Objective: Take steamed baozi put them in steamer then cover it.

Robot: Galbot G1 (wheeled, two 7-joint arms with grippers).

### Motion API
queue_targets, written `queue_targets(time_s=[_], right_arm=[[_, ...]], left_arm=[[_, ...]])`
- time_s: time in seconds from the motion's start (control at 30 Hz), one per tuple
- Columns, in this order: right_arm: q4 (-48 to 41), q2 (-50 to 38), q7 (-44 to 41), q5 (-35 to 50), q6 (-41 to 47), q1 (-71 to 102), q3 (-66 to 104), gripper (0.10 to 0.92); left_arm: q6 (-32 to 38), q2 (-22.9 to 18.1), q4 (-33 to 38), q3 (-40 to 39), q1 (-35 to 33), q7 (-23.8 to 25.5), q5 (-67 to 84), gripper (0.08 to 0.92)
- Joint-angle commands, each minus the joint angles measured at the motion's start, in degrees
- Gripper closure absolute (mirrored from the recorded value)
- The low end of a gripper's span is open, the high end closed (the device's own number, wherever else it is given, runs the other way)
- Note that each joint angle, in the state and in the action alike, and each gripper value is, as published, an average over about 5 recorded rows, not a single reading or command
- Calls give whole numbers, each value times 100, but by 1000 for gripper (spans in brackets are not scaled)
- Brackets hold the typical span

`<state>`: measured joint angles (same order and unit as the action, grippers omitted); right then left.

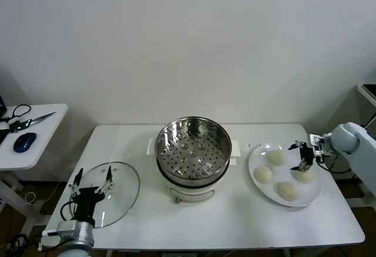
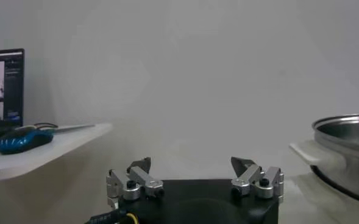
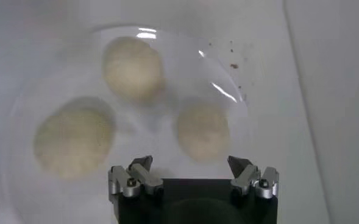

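The steamer, a shiny perforated steel basket on a white pot base, stands empty at the table's middle; its rim also shows in the left wrist view. Four pale baozi lie on a white plate to its right: one at the far side, one nearest the steamer, one at the front, one partly under my right gripper. That gripper is open and empty just above the plate. The right wrist view shows three baozi beyond the open gripper. My left gripper is open and empty above the glass lid.
The clear glass lid lies flat at the table's front left. A small white side table at the far left holds a blue mouse and scissors. A dark screen shows in the left wrist view.
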<state>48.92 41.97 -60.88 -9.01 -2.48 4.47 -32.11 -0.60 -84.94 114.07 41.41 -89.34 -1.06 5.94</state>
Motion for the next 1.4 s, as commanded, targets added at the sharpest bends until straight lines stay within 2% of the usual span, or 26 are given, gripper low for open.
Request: queue_targets(time_s=[0.03,0.4,0.9,1.17,1.4], right_arm=[[-1222,826,-460,-343,-199,-1226,-1195,203],[-1897,1417,-352,-652,-320,-928,-882,203],[-2219,1787,-346,-926,-392,-739,-633,203],[-2221,1743,-385,-1011,-429,-705,-607,290],[-2202,1748,-422,-1026,-480,-698,-480,332]], left_arm=[[-17,21,-28,23,10,-8,51,177],[-63,54,-22,103,32,-17,58,177],[-82,111,-60,220,18,-22,88,177],[-77,103,-58,217,12,-29,89,177],[-71,111,-47,223,-10,-33,96,177]])
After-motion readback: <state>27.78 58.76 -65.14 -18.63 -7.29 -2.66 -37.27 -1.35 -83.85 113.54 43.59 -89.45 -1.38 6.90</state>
